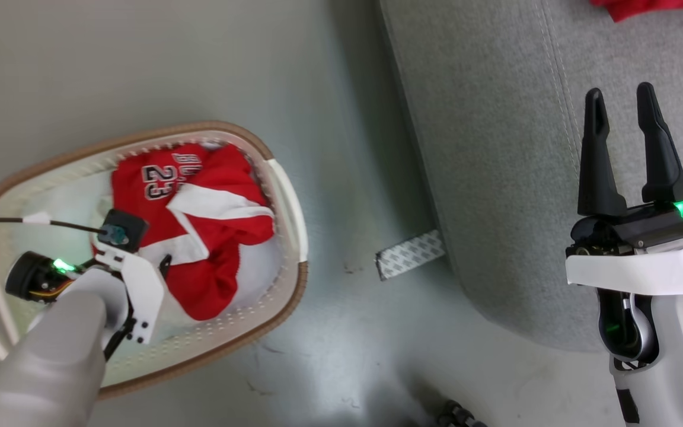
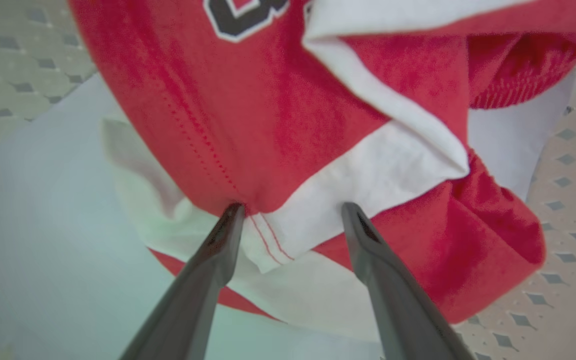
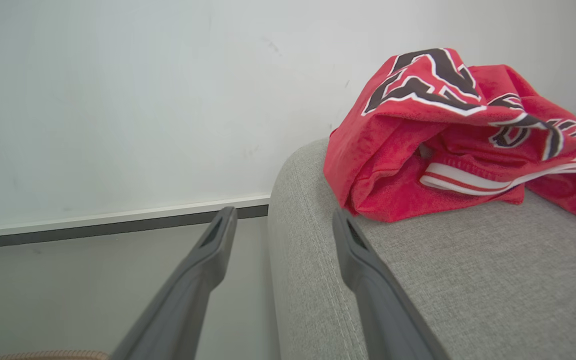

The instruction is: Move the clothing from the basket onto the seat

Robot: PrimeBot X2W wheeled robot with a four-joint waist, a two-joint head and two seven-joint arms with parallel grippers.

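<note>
I am holding my left gripper down inside the basket, and its two fingers are spreading wide apart. They are not gripping anything. The tips are sitting right at the red shorts, one by a red fold and one by a white part. I cannot tell if they are pressing in. The shorts are lying in a crumpled heap in the basket, with a small 23 showing. The basket is standing on the floor, near the seat but not touching it. I am holding my right gripper over the seat, by its edge. Its fingers are wide apart too and gripping nothing. Farther back, the red jersey is lying bunched up on top of the seat, in front of the wall.
</note>
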